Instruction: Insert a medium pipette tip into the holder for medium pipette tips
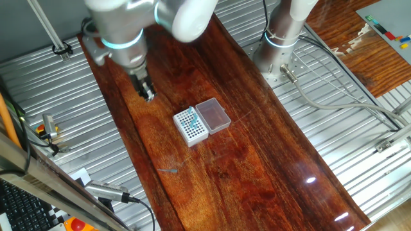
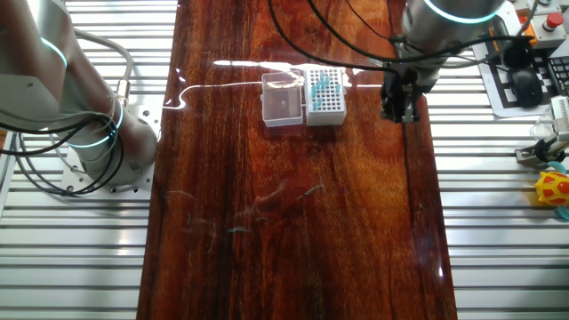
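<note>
The holder for medium pipette tips [image 1: 191, 127] is a small white box with a grid of holes and several blue tips standing in it. Its clear pinkish lid [image 1: 213, 115] lies open beside it. The other fixed view shows the holder [image 2: 325, 98] and lid [image 2: 284, 100] near the far end of the wooden table. A medium pipette tip [image 1: 169, 171] lies flat on the wood as a faint pale sliver, nearer the camera than the holder. I cannot make it out in the other fixed view. My gripper [image 1: 148, 94] [image 2: 400, 110] hangs above the table to one side of the holder, its dark fingers slightly apart and nothing seen between them.
The dark wooden tabletop [image 1: 257, 173] is flanked by ribbed metal surfaces. The arm's base [image 2: 93, 147] stands on the metal beside the table with cables around it. A keyboard [image 2: 533, 76] and a small yellow toy [image 2: 553, 188] lie off the table's other side.
</note>
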